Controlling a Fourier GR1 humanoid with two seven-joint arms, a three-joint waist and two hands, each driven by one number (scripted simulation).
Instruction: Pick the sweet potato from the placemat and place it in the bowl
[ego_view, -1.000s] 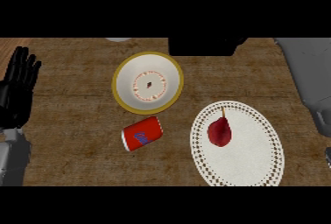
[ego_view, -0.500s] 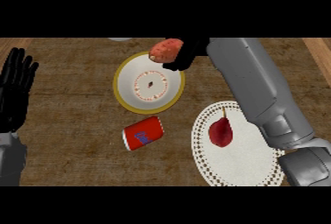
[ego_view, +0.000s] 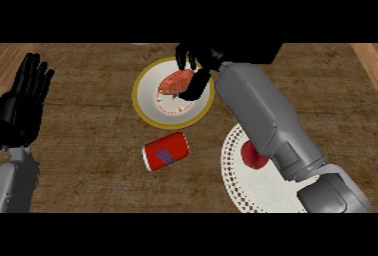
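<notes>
The reddish-brown sweet potato (ego_view: 174, 81) is over the inside of the white bowl with a yellow rim (ego_view: 145, 106), at the counter's far middle. My right hand (ego_view: 198, 61) is opening from it, fingers lifted clear beyond its far side and thumb along its right side. I cannot tell whether the sweet potato touches the bowl's bottom. The white lacy placemat (ego_view: 255, 187) lies at the near right, partly hidden under my right forearm. At the left edge my left hand (ego_view: 23, 102) rests open, fingers up.
A red can (ego_view: 166, 151) lies on its side between the bowl and the placemat. A red round fruit (ego_view: 252, 155) sits on the placemat, half hidden by my right forearm. The counter's top is brown wood.
My right arm has come into view carrying the sweet potato, and has moved it from the bowl's far rim to over the bowl's inside. The left hand stays still.
</notes>
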